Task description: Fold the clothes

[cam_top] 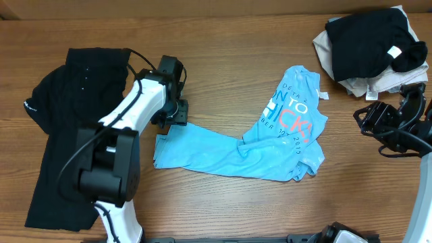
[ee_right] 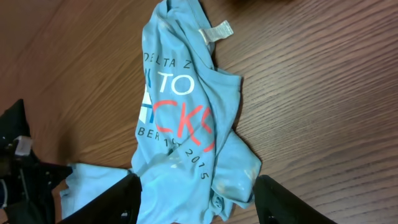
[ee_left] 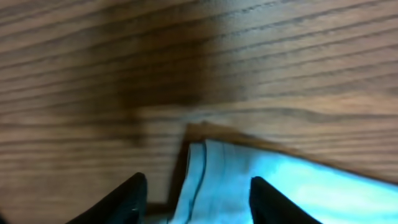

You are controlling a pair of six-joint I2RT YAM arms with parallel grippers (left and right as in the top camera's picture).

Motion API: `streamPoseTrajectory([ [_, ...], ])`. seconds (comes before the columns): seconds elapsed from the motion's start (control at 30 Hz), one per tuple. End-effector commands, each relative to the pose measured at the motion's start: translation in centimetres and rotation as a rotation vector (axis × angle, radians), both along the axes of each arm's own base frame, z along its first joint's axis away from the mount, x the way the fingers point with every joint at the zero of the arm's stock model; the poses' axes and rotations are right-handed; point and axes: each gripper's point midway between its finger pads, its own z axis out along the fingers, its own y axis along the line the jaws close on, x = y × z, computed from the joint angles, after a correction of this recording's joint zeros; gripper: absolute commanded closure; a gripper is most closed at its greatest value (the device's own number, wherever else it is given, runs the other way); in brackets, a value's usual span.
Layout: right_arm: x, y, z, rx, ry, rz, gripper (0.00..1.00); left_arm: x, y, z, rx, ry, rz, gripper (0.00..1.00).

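Observation:
The clothes, a crumpled light blue T-shirt (cam_top: 270,142) with white and pink-red lettering, lie mid-table, a long strip of it stretching left. My left gripper (cam_top: 173,121) is low over the strip's left end. In the left wrist view the shirt's hemmed corner (ee_left: 211,174) lies between the two spread black fingers of that gripper (ee_left: 198,186), which do not pinch it. My right gripper (cam_top: 368,120) hovers open to the right of the shirt, holding nothing. The right wrist view looks past its own gripper (ee_right: 196,199) at the T-shirt (ee_right: 180,112) and its white neck tag (ee_right: 216,31).
A black garment (cam_top: 61,128) lies spread at the far left under the left arm. A pile with a black piece (cam_top: 368,37) on beige cloth (cam_top: 378,82) sits at the back right corner. Bare wood (cam_top: 223,74) runs between the arms behind the shirt.

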Motion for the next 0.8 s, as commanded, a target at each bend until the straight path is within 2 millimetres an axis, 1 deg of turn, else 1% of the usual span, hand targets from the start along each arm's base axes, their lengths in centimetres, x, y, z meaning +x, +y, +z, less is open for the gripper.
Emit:
streamPoseTrajectory([
  [0.0,0.2,0.2,-0.1,0.001,-0.005,0.018,0.38,-0.5,0.2,-1.9,0.014,0.044,-0.004,0.49],
  [0.07,0.2,0.2,-0.1,0.000,-0.007,0.018,0.38,-0.6,0.2,-2.5,0.017,0.056,-0.005,0.53],
  [0.1,0.2,0.2,-0.1,0.000,-0.008,0.018,0.38,-0.6,0.2,-2.6,0.017,0.058,-0.005,0.58],
  [0.13,0.3,0.2,-0.1,-0.001,-0.009,0.018,0.38,-0.7,0.1,-2.8,0.016,0.063,-0.005,0.69],
  [0.23,0.4,0.1,0.0,-0.004,-0.016,0.018,0.38,-0.4,0.1,-2.7,0.013,0.051,-0.005,0.96],
  [0.3,0.6,0.0,0.1,-0.008,-0.024,0.018,0.38,0.3,0.0,-2.2,0.013,0.032,-0.010,0.96],
  [0.37,0.7,-0.1,0.2,-0.012,-0.032,0.018,0.38,1.3,-0.2,-1.0,0.010,0.009,-0.040,0.96],
  [0.4,0.8,-0.1,0.2,-0.014,-0.035,0.018,0.38,2.5,-0.3,0.9,0.009,-0.014,-0.056,0.96],
  [0.47,0.8,-0.1,0.2,-0.013,-0.035,0.018,0.39,4.3,-0.5,4.0,0.005,-0.057,-0.066,0.96],
  [0.53,0.8,-0.1,0.2,-0.013,-0.033,0.018,0.39,5.7,-0.9,7.2,-0.002,-0.104,-0.067,0.96],
  [0.6,0.7,0.0,0.1,-0.011,-0.030,0.018,0.39,7.1,-1.2,10.9,-0.015,-0.165,-0.066,0.96],
  [0.67,0.6,0.0,0.0,-0.007,-0.020,0.017,0.40,8.1,-1.5,14.2,-0.026,-0.224,-0.067,0.96],
  [0.77,0.7,0.0,-0.5,0.004,0.000,0.019,0.42,9.0,-1.7,18.3,-0.041,-0.302,-0.074,0.96],
])
